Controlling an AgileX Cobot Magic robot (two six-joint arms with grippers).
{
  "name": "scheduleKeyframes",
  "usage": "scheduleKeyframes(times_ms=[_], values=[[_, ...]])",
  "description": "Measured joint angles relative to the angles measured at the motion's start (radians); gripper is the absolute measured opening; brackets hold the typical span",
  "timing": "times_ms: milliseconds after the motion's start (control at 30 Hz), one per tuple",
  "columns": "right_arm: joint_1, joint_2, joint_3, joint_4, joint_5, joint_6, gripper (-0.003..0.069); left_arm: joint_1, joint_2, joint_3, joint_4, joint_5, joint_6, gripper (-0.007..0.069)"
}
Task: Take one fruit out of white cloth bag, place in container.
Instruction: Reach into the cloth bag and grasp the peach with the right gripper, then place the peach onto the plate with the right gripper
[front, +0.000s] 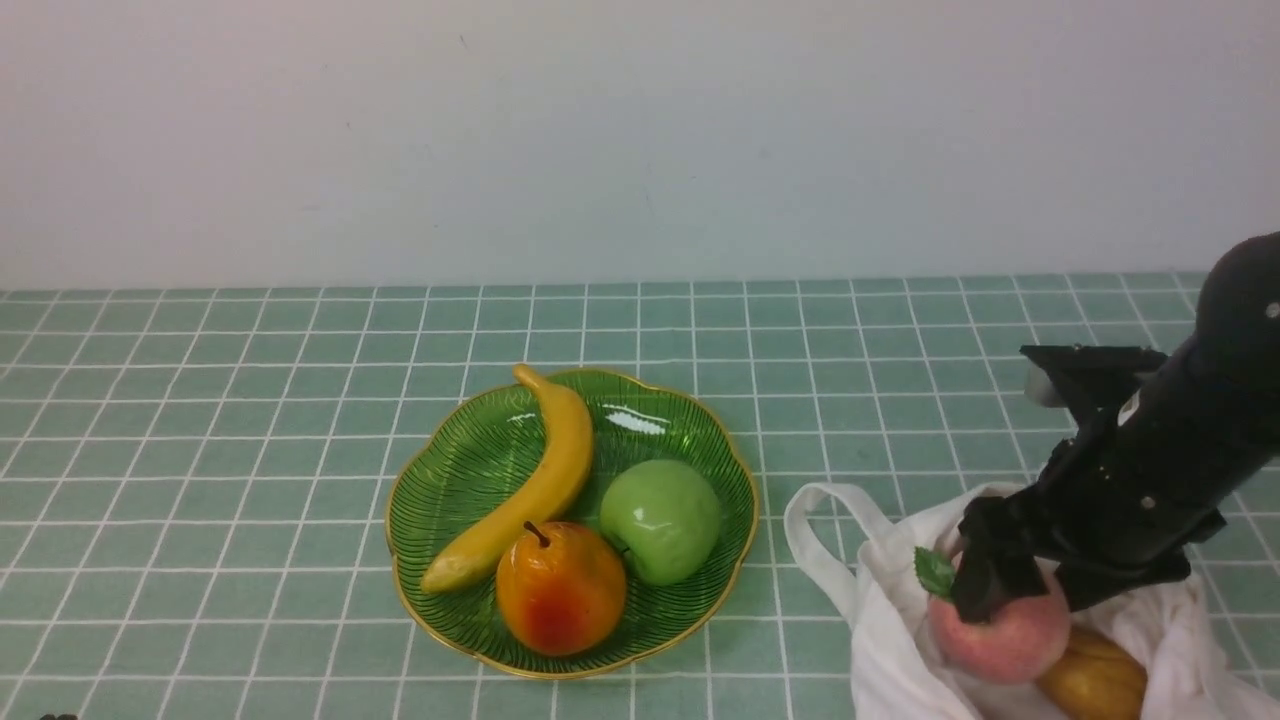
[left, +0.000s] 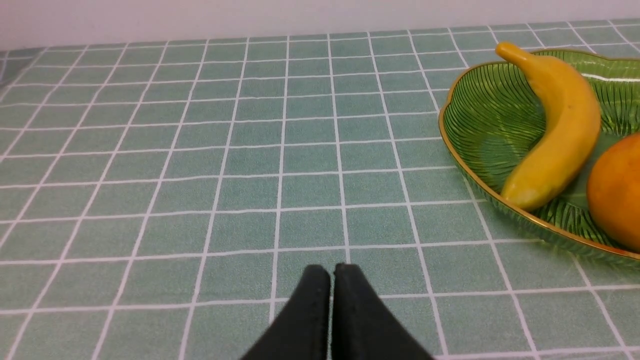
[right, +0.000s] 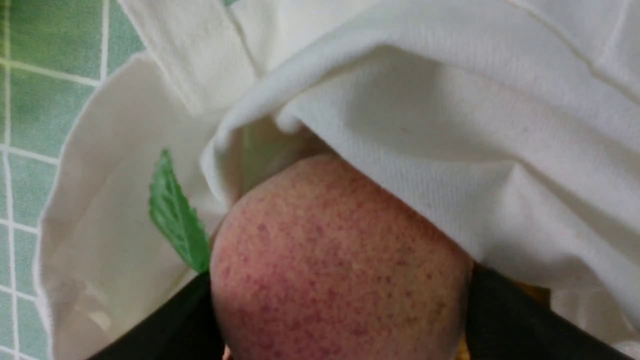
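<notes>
The fruit, a pink-red speckled peach (front: 1000, 640) with a green leaf (front: 935, 572), sits in the mouth of the white cloth bag (front: 880, 620) at the front right. My right gripper (front: 1020, 600) reaches down into the bag, its black fingers (right: 495, 320) pressed against both sides of the peach (right: 330, 260). Bag fabric (right: 450, 125) drapes over the peach's far side. The container, a green plate (front: 470, 450) with a gold rim, lies at the centre of the table. My left gripper (left: 332, 270) hovers shut and empty over bare tiles beside the plate (left: 480, 110).
On the plate lie a banana (front: 540, 480), an orange-red pear (front: 560, 590) and a green apple (front: 660, 520). A brownish-yellow fruit (front: 1095, 680) lies in the bag beside the peach. The bag's loop handle (front: 820, 530) points toward the plate. A white wall backs the table.
</notes>
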Motion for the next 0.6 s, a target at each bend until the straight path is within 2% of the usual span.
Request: scheduleKeyframes(times_ms=[100, 333, 600], values=[[0.0, 0.015, 0.0, 0.001, 0.007, 0.0, 0.0525, 0.0, 0.0, 0.0, 0.0, 0.0, 0.0, -0.0008], [0.0, -0.009, 0.0, -0.001, 0.039, 0.0, 0.0522, 0.0, 0.0, 0.0, 0.0, 0.0, 0.0, -0.0008], [0.0, -0.195, 0.0, 0.014, 0.096, -0.001, 0.0522, 0.0, 0.0, 0.0, 0.0, 0.0, 0.0, -0.0008]])
